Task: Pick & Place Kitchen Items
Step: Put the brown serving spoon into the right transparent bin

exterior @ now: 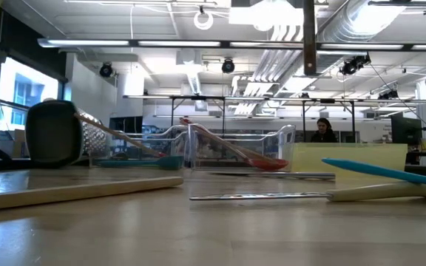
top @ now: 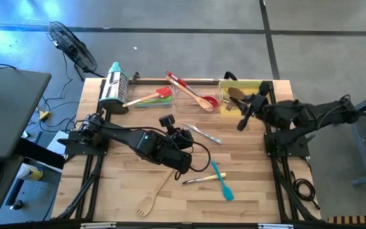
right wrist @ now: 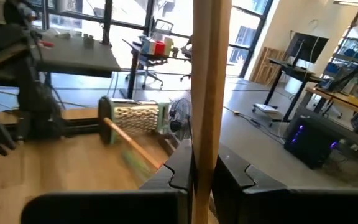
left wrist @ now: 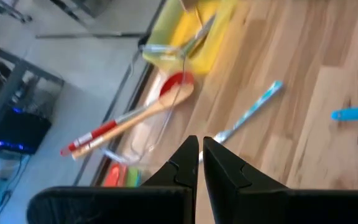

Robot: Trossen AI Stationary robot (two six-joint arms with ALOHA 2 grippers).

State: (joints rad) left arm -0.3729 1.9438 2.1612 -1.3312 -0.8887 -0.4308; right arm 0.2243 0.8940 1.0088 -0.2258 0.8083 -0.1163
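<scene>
My right gripper hangs over the yellow tray at the far right, shut on a pale wooden utensil. My left gripper is shut and empty near the table's middle, above a small metal knife. A blue spatula, a second knife and a wooden fork lie flat toward the near edge. A red spatula and a wooden spoon lie across the clear tray. Green and red spatulas lie beside the grater. My right gripper pinches the wooden utensil's handle between its two fingers. The fingers lie across the handle, which stands upright through them and runs up out of the wrist view. The utensil is lifted clear above the yellow tray.
The steel box grater lies at the far left corner. The low view shows the wooden fork's handle, a knife and the blue spatula flat on the wood. A person sits in the room beyond.
</scene>
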